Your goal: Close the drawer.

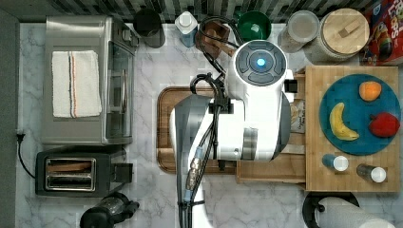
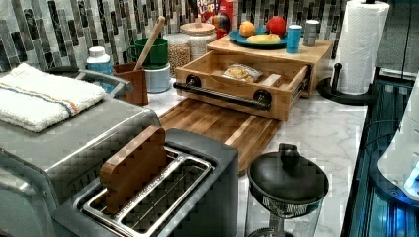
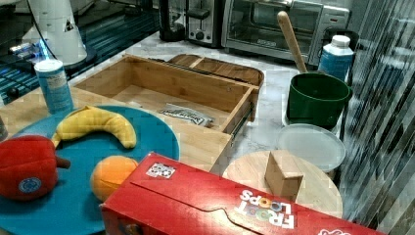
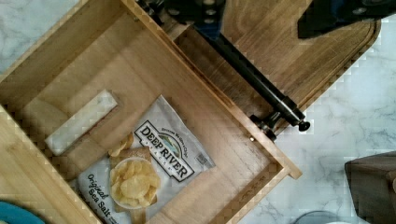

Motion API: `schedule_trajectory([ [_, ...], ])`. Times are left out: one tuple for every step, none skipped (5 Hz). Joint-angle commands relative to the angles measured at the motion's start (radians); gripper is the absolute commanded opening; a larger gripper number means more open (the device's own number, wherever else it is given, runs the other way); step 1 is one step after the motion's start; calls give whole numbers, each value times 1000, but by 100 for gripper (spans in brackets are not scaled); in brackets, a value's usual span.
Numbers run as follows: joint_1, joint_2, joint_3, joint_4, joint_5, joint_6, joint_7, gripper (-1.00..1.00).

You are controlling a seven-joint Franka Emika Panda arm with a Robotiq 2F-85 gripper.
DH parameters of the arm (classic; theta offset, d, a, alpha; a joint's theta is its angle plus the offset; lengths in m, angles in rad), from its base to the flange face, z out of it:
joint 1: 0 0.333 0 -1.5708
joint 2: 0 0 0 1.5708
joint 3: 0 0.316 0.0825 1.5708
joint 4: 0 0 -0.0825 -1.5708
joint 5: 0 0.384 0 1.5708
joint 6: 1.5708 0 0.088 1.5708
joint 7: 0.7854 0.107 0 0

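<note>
Place: kitchen | marble counter point(image 1: 152, 61) | toaster point(image 1: 78, 172) | toaster oven point(image 1: 88, 78) | tiled backsplash point(image 2: 59, 29)

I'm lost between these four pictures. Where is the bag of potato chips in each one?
Top view: the white potato chip bag peeks out at the white robot arm's right edge.
Left view: it lies inside the open light-wood drawer, near the back.
Right view: it lies on the drawer floor, above the blue plate.
Wrist view: lower centre, beside a pale block.
Shared landmark: the drawer's long black bar handle.
</note>
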Motion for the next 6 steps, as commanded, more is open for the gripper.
schedule_trajectory([
  [-2,0,2,0,-1,1,-11,-100],
  [0,0,-1,0,-1,1,-11,-100],
  [10,23,22,34,49,-53,-90,100],
  [44,-35,57,-82,56,85,-181,100],
  [-29,-48,179,-124,73,123,-273,100],
  [33,-27,159,-107,73,69,-398,100],
])
